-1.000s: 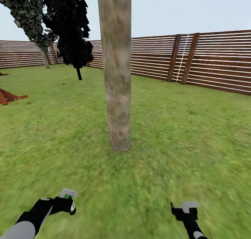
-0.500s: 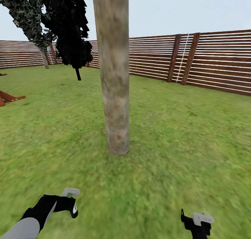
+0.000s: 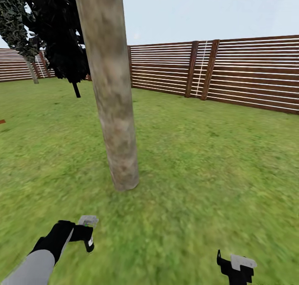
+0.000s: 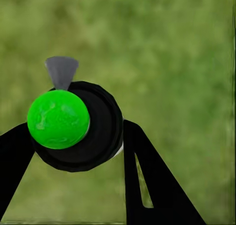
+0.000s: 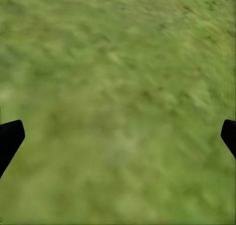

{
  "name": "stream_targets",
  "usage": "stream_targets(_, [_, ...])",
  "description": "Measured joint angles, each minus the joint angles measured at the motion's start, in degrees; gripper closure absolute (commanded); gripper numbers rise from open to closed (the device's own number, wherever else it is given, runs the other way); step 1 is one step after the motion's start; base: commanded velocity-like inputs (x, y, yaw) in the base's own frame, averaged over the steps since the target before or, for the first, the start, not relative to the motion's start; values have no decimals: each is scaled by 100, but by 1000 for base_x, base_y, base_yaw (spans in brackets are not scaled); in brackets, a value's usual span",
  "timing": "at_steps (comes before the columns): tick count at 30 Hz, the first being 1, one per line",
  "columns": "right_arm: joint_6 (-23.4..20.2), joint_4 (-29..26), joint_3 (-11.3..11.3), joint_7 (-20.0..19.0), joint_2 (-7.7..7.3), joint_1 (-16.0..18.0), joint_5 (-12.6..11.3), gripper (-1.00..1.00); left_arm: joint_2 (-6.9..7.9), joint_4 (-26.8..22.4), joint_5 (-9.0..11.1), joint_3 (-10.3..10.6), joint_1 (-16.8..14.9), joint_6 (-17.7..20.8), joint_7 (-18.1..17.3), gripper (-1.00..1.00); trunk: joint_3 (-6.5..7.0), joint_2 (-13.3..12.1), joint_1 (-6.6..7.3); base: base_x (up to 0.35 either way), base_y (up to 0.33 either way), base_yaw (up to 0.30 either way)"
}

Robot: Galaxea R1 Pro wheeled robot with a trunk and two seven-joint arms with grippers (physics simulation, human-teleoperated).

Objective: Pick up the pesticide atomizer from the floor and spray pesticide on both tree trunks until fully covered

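A thick mottled grey-brown tree trunk rises from the grass lawn just ahead of me, left of centre in the head view. My left gripper hangs low over the grass in front of the trunk's base, a short way from it. It is shut on the pesticide atomizer. In the left wrist view the atomizer is a black round body with a bright green cap and a grey nozzle, held between both black fingers. My right gripper is open over bare grass, its fingertips far apart.
A brown horizontal-slat fence runs across the back and right. Thin-trunked trees with dark foliage stand behind the thick trunk at the far left. Open lawn stretches to the right of the trunk.
The whole picture has shifted: the trunk now looks nearer and further left, so the camera moved. My left gripper still holds the atomizer. My right gripper sits lower in the picture.
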State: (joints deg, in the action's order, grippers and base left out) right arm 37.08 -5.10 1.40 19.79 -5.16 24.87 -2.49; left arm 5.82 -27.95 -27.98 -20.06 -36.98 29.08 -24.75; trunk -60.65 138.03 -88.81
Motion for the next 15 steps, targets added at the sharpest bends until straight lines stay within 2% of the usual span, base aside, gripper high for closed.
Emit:
stream_targets(2, [-1,0,18,-119,37,0,16,-100,-49,-39,8,0,-201,404,4,100,0,0,0,1,-1,-2])
stream_targets(3, [-1,0,24,-326,58,0,26,-100,-89,-49,-28,12,-257,510,10,100,-1,0,0,0,0,0])
stream_targets(5, [0,0,29,-1069,73,0,27,-100,-112,-55,-191,154,-286,567,51,100,-1,0,0,0,0,0])
stream_targets(6, [1,0,14,-1243,75,0,16,-100,-110,-58,-224,218,-270,560,55,100,-1,0,0,0,0,0])
stream_targets(11, [1,-8,1,-1416,87,0,5,-100,-121,-60,-230,375,-249,552,64,100,-1,0,0,213,-74,0])
stream_targets(15, [1,-2,-7,-1417,70,0,3,-100,-149,-61,-218,379,-251,553,67,100,-1,0,0,92,-244,0])
